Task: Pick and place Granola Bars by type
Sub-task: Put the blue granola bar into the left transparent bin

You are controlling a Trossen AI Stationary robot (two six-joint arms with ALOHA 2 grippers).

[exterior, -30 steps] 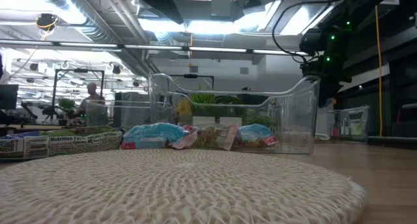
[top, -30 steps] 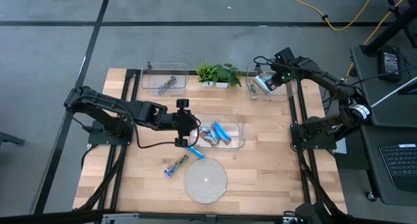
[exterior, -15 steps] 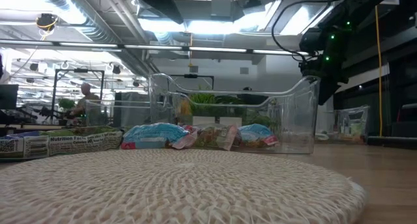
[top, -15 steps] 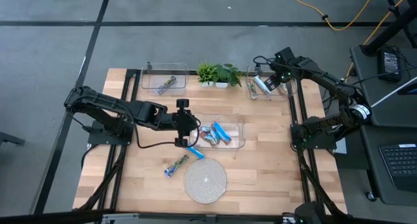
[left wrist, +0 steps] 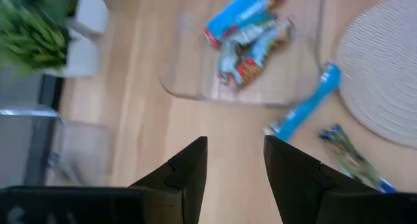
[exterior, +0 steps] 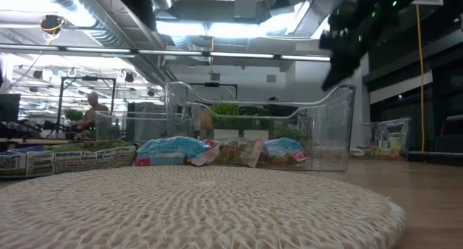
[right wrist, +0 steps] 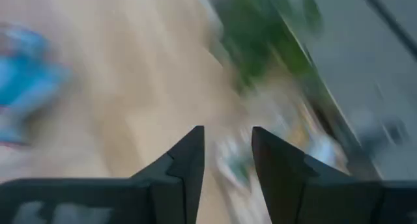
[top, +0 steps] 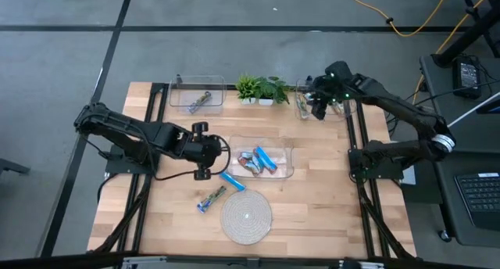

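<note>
While the left arm stretches from the left edge of the high view toward the centre, its left gripper (top: 205, 148) sits just left of the clear plastic middle bin (top: 287, 148), jaws apart and holding nothing. The right arm reaches in from the right edge to the upper right, where the right gripper (top: 319, 105) hovers over the clear far-right bin (top: 300, 109); its jaws stand apart with nothing between them. Several bright blue and blue-and-orange wrapped granola bars (top: 258, 160) lie heaped in the middle bin. One bright blue bar (top: 233, 181) and one silvery-brown bar (top: 211, 198) lie on the wooden surface (top: 312, 199) near the round woven mat (top: 246, 217).
</note>
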